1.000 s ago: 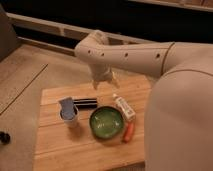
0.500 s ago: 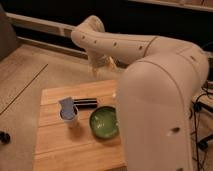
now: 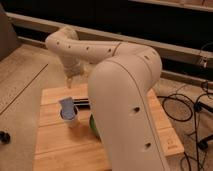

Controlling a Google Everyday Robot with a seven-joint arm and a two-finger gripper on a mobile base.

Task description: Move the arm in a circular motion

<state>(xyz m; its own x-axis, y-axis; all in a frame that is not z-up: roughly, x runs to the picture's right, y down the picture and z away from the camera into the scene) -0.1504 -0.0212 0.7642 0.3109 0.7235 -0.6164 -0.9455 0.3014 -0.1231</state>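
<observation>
The cream-white arm fills the middle and right of the camera view. Its thick near segment runs up from the bottom edge. A thinner segment with small dark holes reaches back left to a bulbous joint. From there it tapers down to the gripper, which hangs just above the far left edge of the wooden table.
A white cup stands on the table below the gripper, with a black object beside it. A sliver of a green bowl shows at the arm's edge. Black cables lie on the floor at the right.
The arm has swung left and farther from the camera. It now covers most of the green bowl and the middle of the table. The gripper has shifted left.
</observation>
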